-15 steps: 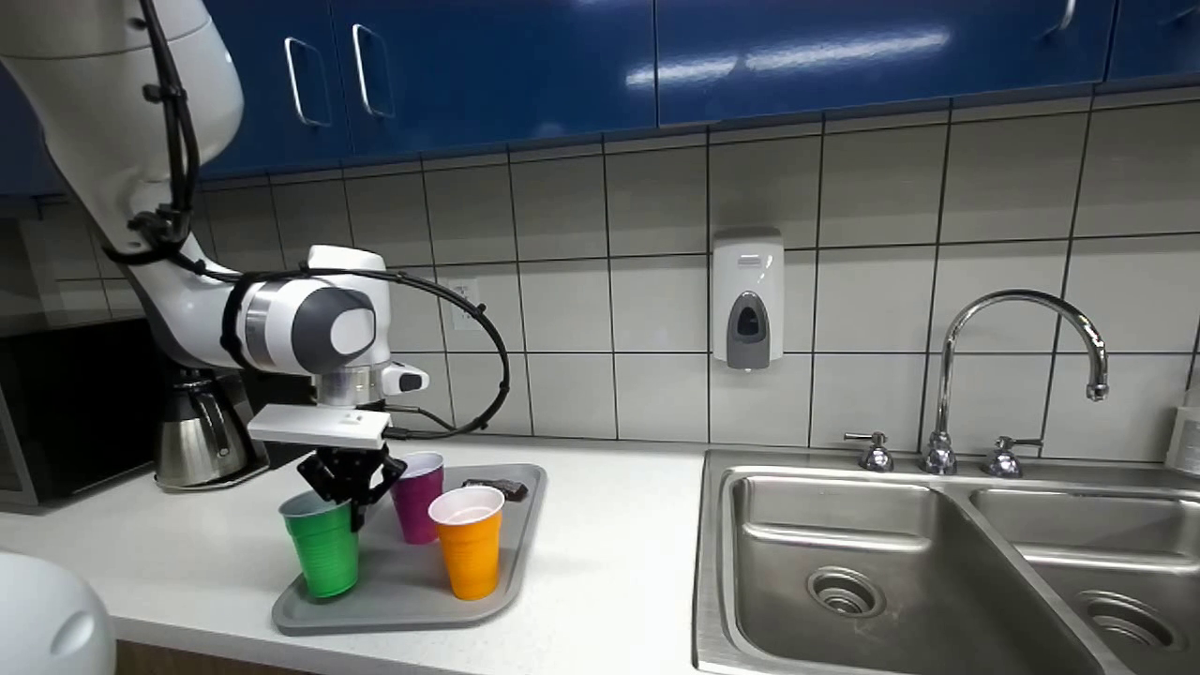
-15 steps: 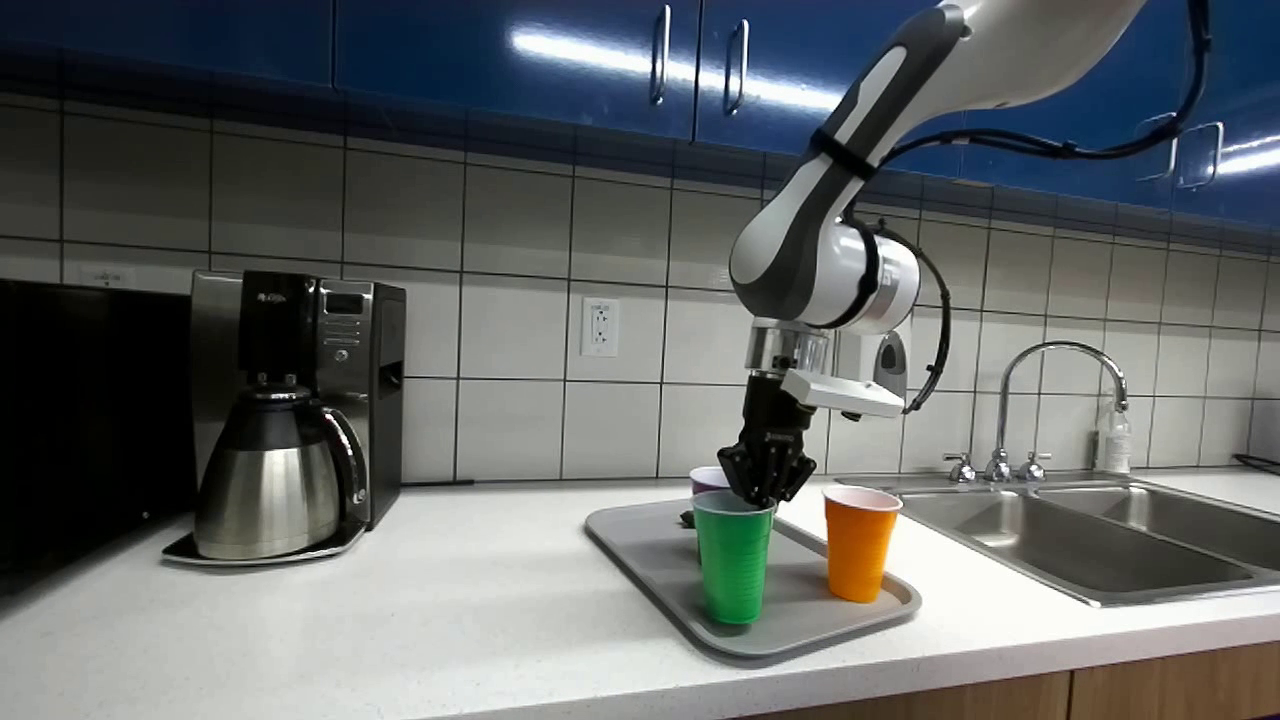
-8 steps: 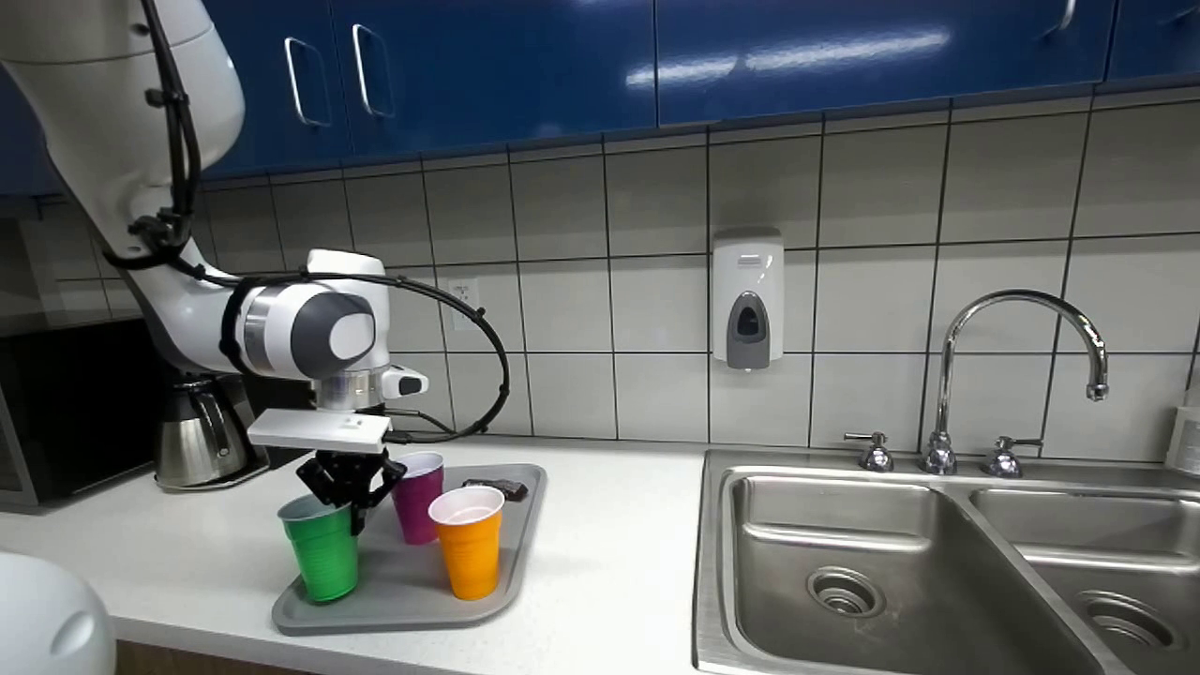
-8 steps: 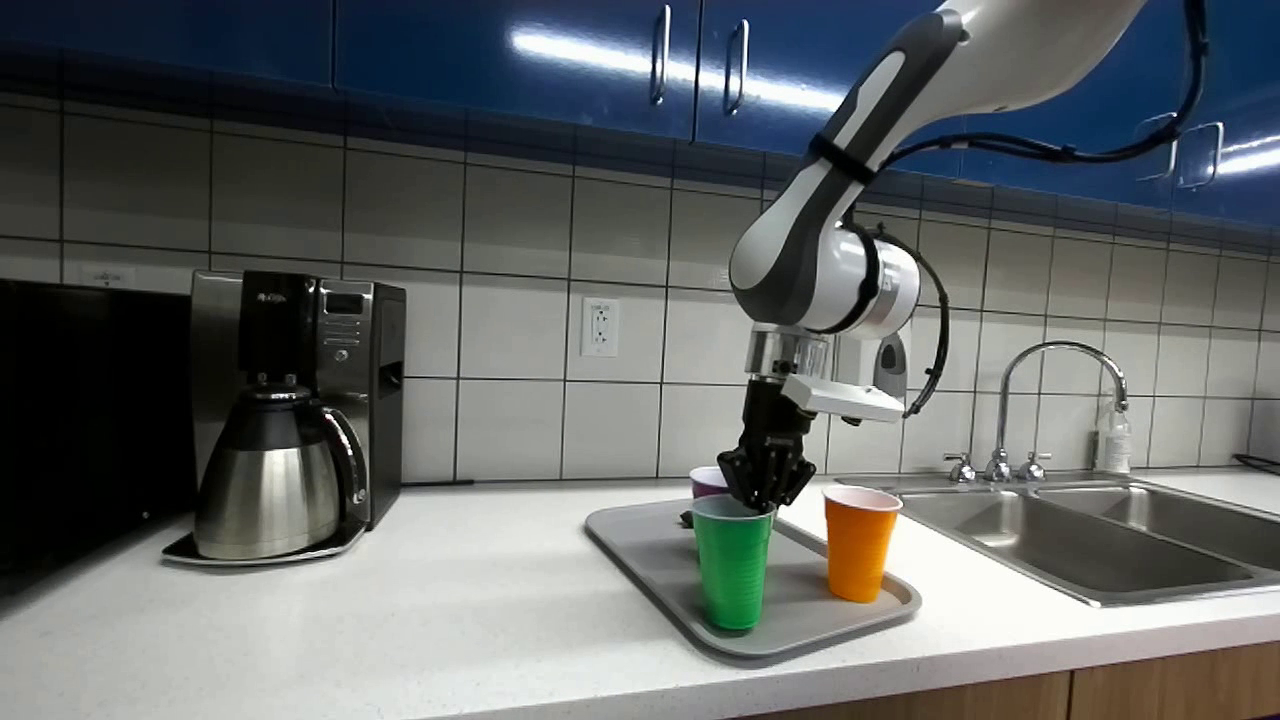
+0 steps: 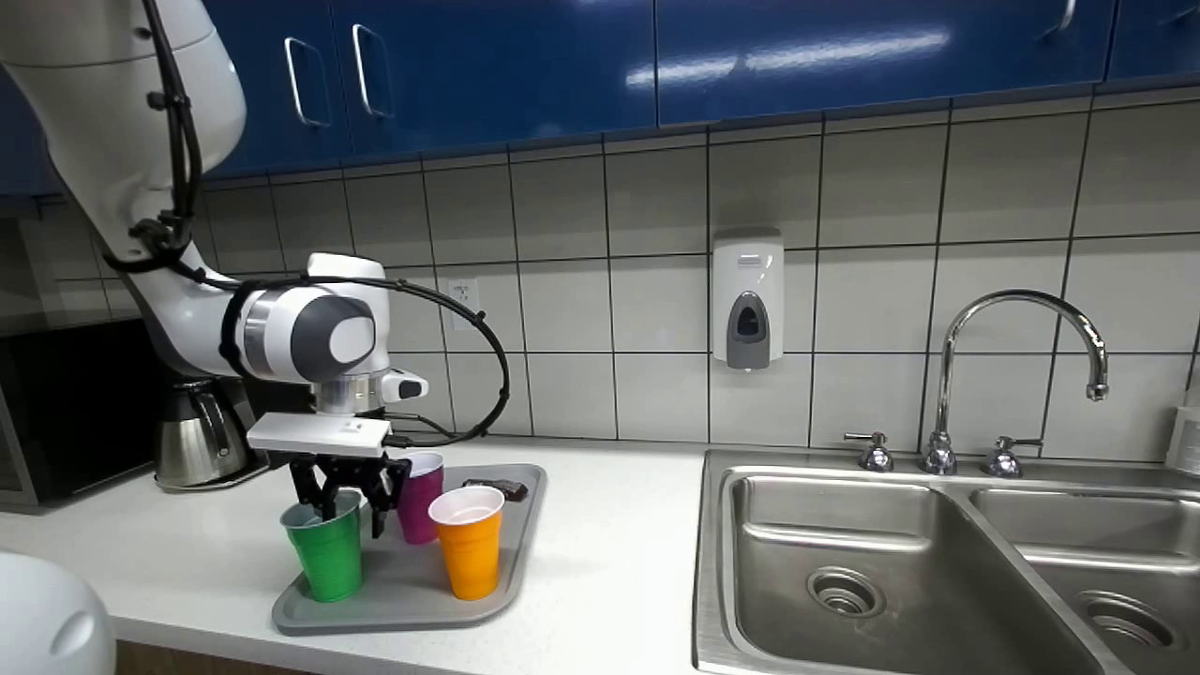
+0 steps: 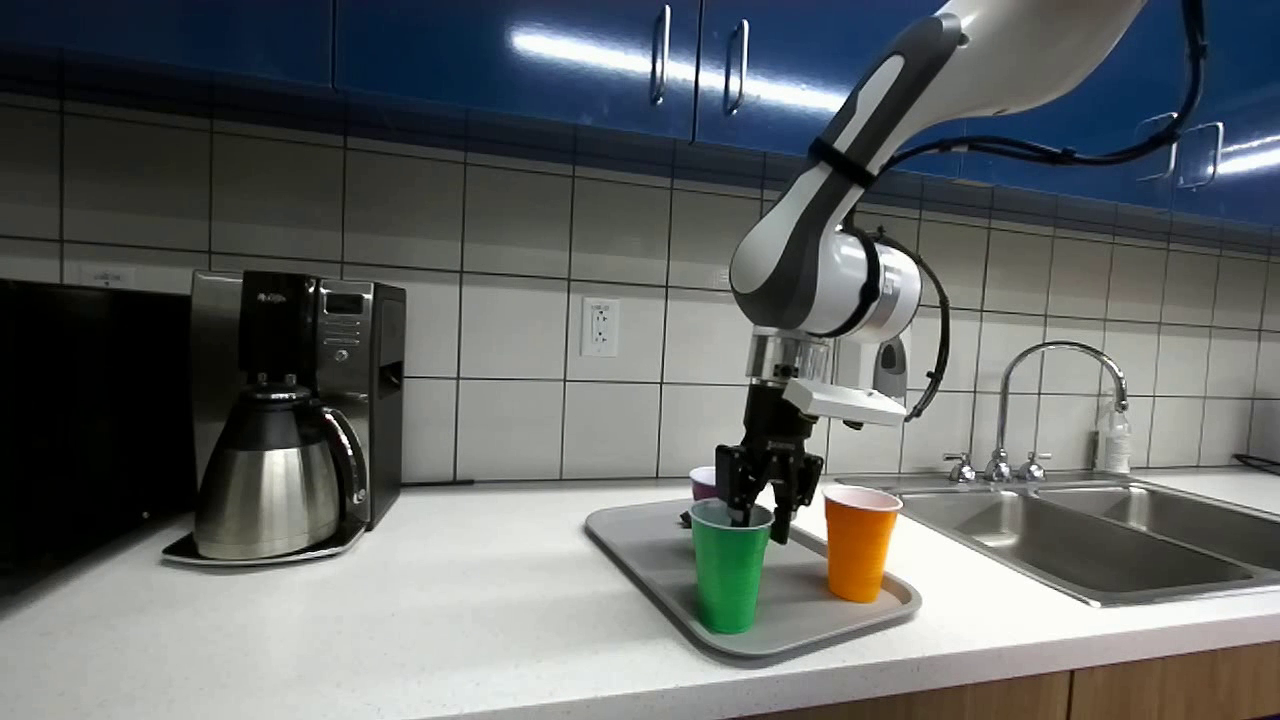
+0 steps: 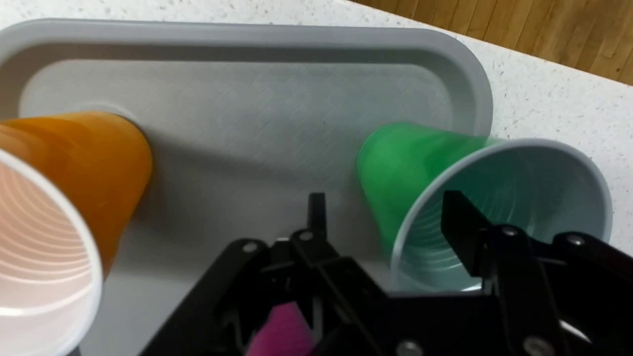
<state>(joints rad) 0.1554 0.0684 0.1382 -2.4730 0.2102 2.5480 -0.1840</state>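
Note:
My gripper (image 7: 385, 210) stands open astride the near wall of a green cup (image 7: 405, 163). In the wrist view one finger (image 7: 457, 212) is over the cup's mouth, while the other finger (image 7: 316, 215) is outside it, with gaps to the rim. Upright on a grey tray (image 5: 403, 609), the green cup (image 6: 730, 575) sits near a corner. An orange cup (image 5: 471, 553) stands on the same tray, on the outer finger's side. Behind the gripper is a magenta cup (image 5: 419, 506), mostly hidden in the wrist view. A small dark object (image 5: 497, 487) lies at the tray's back.
The tray rests on a white counter (image 6: 450, 620) against a tiled wall. A coffee maker (image 6: 290, 430) with a steel carafe stands beside a black appliance (image 6: 90, 430). A steel sink (image 5: 844, 553) with a tall faucet (image 5: 947, 375) is on the opposite side. Blue cabinets (image 5: 506, 66) hang above.
The fingers were together on the green cup's rim; they have since spread apart. The arm came down slightly, and the cup sank a little with it and now rests on the tray.

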